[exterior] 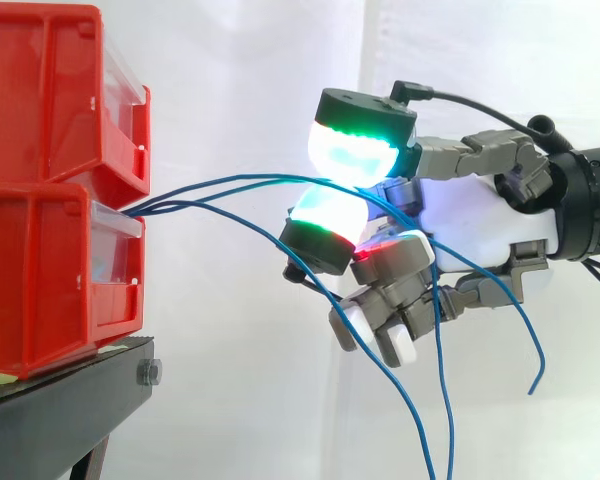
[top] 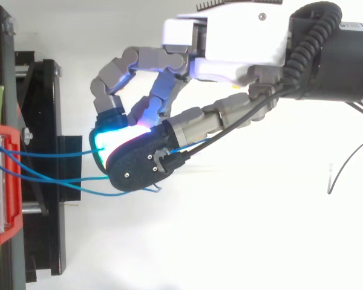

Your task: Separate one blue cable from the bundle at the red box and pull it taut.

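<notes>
Nearest the side camera stood the black stand (exterior: 70, 400), carrying two stacked red bins (exterior: 40, 180). Blue cables (exterior: 150, 207) came out between the bins and fanned to the right. Reaching in from the right, the hand (exterior: 470, 225) had two glowing pads (exterior: 355, 150) closed on one blue cable (exterior: 260, 178), which ran to them in a shallow arc; its other fingers were curled below. The remaining cables drooped past the hand towards the bottom edge.

From above, the hand (top: 230, 42) reached left, its pads (top: 106, 140) pressed together just beside the stand (top: 42, 121). The cables (top: 54, 155) stretched from the red bin (top: 0, 229) to the fingertips.
</notes>
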